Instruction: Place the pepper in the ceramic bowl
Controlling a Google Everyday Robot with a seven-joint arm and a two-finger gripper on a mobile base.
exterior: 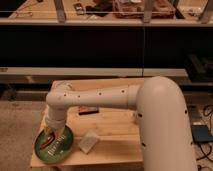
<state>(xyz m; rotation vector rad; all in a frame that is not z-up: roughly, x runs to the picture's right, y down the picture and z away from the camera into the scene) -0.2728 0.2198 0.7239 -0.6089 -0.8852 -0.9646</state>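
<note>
Camera view shows a wooden table (115, 127) with the robot arm (100, 97) reaching across it from the right side of the frame. All positions below are given relative to the ceramic bowl (44, 152).

The ceramic bowl sits at the table's near left corner. It is a wide, shallow, round green dish with pale swirl lines on its inner surface.

The gripper (51, 134) points downward directly over the ceramic bowl, with its tip low above the inner surface. Whether the fingers are spread or closed cannot be told from this view.

The pepper (48, 132) appears as a small dark reddish-brown shape at the gripper tip, in the bowl's upper left interior. Its outline is partly hidden by the gripper. Whether it touches the bowl cannot be told.

A small whitish rectangular block (90, 141) lies on the table just to the right of the ceramic bowl, apart from its rim.

A flat brown block (86, 110) lies farther back and to the right of the ceramic bowl, near the arm.
</note>
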